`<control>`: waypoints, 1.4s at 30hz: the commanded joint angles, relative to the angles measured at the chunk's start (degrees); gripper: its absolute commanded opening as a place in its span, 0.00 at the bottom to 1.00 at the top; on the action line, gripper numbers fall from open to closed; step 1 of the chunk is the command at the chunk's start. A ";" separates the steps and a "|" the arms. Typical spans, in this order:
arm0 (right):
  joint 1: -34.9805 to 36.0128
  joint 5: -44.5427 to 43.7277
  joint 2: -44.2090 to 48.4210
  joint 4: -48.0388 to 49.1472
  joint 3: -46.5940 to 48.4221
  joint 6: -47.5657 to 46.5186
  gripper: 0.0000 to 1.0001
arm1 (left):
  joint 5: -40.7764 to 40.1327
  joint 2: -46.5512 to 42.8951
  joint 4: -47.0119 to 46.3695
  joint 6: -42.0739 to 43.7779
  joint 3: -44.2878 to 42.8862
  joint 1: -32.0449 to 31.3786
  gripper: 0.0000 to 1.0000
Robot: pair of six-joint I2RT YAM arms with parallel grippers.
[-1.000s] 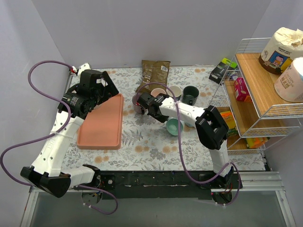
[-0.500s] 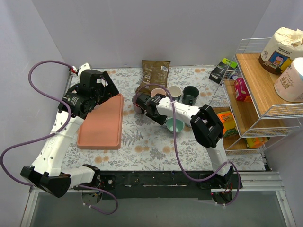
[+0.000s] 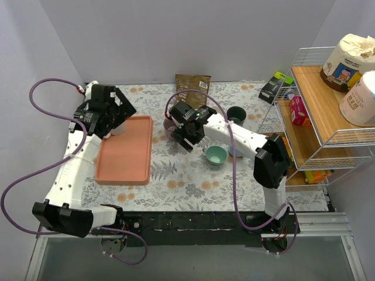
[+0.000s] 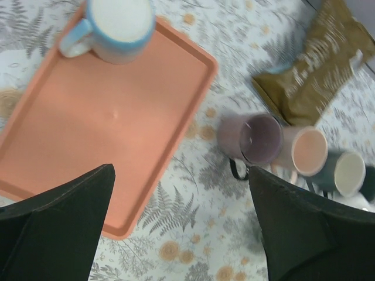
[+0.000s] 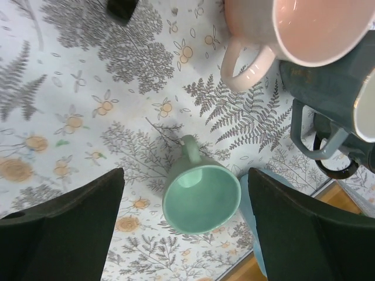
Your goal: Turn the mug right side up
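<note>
Plain pale grey walls [image 3: 176,35] close round a white tablecloth [image 3: 181,187] printed with grey ferns and orange flowers — all evenly lit. At the right edge stands a white wire rack [image 3: 345,138] with wooden shelves [image 3: 313,96].

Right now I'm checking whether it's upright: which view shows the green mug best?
Right wrist: the green mug sits centred, mouth and handle clear. The top view shows it small; the left wrist misses it.

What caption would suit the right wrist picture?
Right jaws open above an upright mint-green mug, beside a pink mug and a dark teal mug.
</note>
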State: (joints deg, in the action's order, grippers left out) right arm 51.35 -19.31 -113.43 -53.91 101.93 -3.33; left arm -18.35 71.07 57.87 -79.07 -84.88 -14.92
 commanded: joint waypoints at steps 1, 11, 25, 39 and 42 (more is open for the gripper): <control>-0.73 4.72 8.21 1.35 1.96 5.24 0.92 | 7.34 2.93 0.32 -2.48 3.13 11.47 0.98; -2.04 10.43 15.69 2.06 -1.91 7.38 0.92 | 6.29 0.83 -28.92 22.47 22.17 19.93 0.98; -3.36 15.09 17.45 -0.05 -5.77 5.36 0.91 | 17.83 12.33 -51.63 37.41 26.26 25.90 0.74; -4.60 15.97 14.64 -0.67 -4.46 5.71 0.90 | 24.23 14.55 -53.91 36.53 29.34 26.87 0.61; -4.77 16.32 14.20 -0.41 -4.28 5.88 0.89 | 25.11 13.22 -54.53 36.44 30.73 26.87 0.61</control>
State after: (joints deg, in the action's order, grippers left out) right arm 46.92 -4.05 -98.37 -54.13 96.20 2.72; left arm 4.84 86.89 4.25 -42.61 -54.24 11.53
